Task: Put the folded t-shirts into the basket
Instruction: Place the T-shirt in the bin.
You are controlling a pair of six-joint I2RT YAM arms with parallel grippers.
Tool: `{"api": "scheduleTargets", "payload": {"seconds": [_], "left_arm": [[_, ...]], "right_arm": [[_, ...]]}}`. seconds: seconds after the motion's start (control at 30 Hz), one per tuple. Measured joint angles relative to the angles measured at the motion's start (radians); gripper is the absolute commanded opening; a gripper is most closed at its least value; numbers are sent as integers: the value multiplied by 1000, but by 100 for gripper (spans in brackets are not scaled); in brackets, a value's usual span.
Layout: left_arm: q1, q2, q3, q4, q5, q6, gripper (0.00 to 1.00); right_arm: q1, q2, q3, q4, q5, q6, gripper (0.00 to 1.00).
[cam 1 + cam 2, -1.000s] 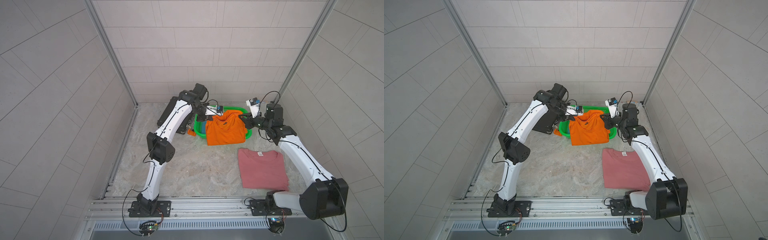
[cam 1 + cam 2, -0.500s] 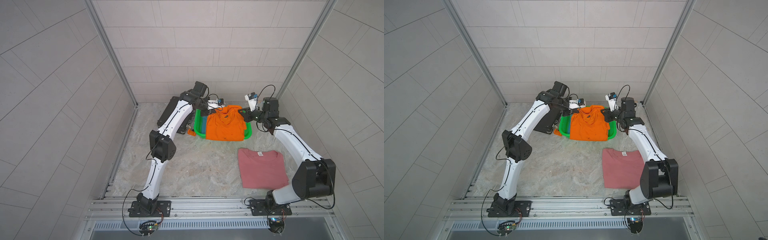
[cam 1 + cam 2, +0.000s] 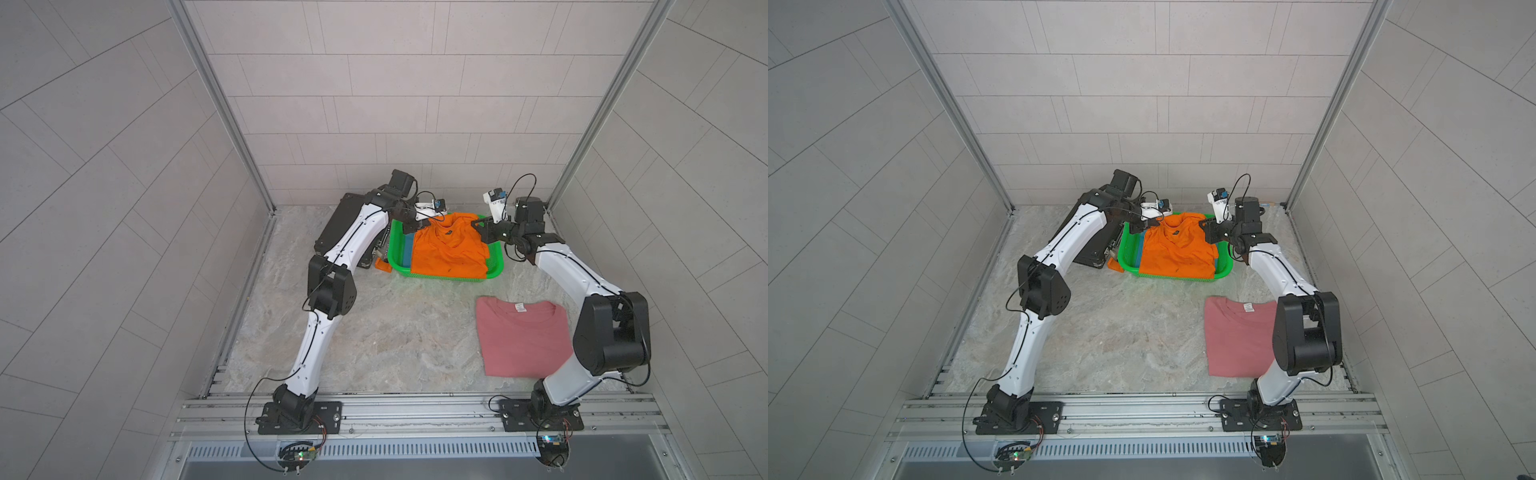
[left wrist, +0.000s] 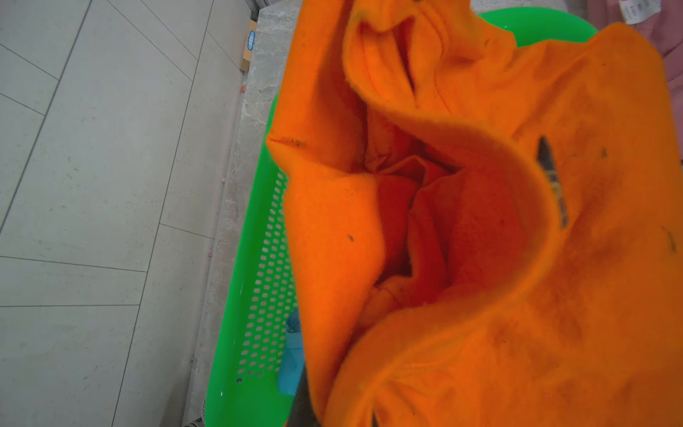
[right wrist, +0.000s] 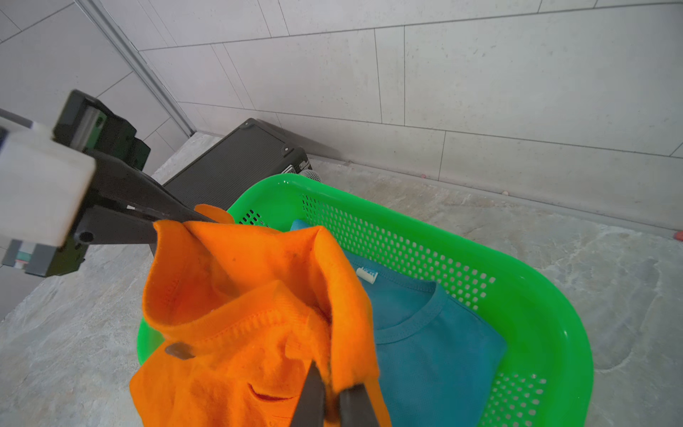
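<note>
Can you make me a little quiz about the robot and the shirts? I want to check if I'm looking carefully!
1. True or false: the pink t-shirt lies inside the green basket.
2. Which one do the left end effector and the right end effector both grip? A. the pink t-shirt. B. the orange t-shirt. C. nothing.
3. Fill the gap: the t-shirt lying in the basket, partly under the orange one, is ____.

Key
1. False: it lies on the table, outside the basket.
2. B.
3. Blue: the blue t-shirt.
</note>
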Motion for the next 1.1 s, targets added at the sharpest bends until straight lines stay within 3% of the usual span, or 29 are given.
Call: {"api": "scheduleTargets", "payload": {"seconds": [0.2,0.77,1.1], "left_arm": [[0,0,-10,73,-26,-32,0],[2,-5,-71,28,-17,-29,0],[-3,-164,-177,-76,23,-45,0]], "right_arm": [[0,1,9,21,1,5,0],[0,38,8,29,-18,6,0],[0,-137,-28,-51,-55,4,0]]}}
